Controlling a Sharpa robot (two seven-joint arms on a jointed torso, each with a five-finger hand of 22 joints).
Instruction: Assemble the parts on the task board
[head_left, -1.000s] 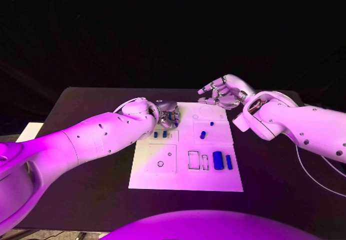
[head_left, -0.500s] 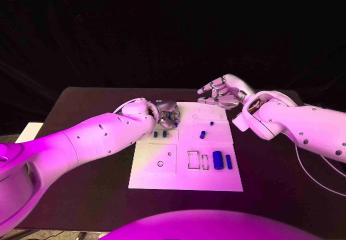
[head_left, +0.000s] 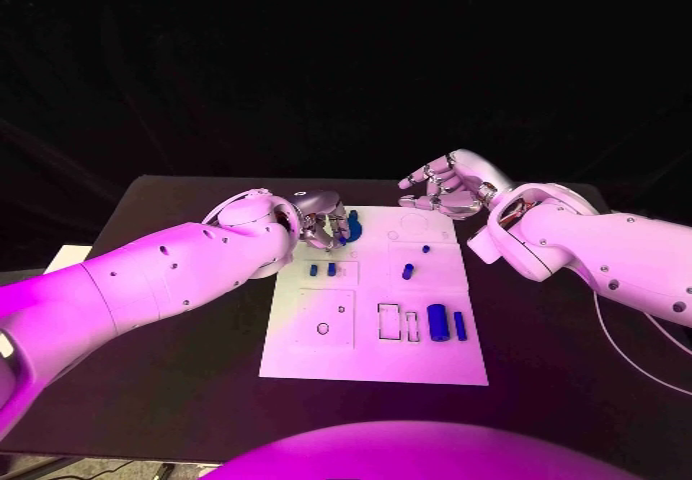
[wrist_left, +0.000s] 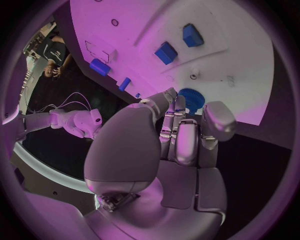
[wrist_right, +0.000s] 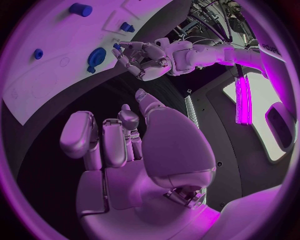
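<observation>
Left hand (head_left: 326, 226) pinches one small blue part (head_left: 351, 228) over the task board (head_left: 372, 350); right hand (head_left: 450, 187) hangs curled beside it. Several other blue parts (head_left: 436, 322) lie there.

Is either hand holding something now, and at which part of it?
The left hand appears to pinch a small blue part at its end, though the contact is partly hidden. The right hand holds nothing, its fingers curled.

The head camera looks down from above the table's near edge at the task board (head_left: 372, 345). Each wrist camera sits close behind its own hand; all three share the board's far end.
</observation>
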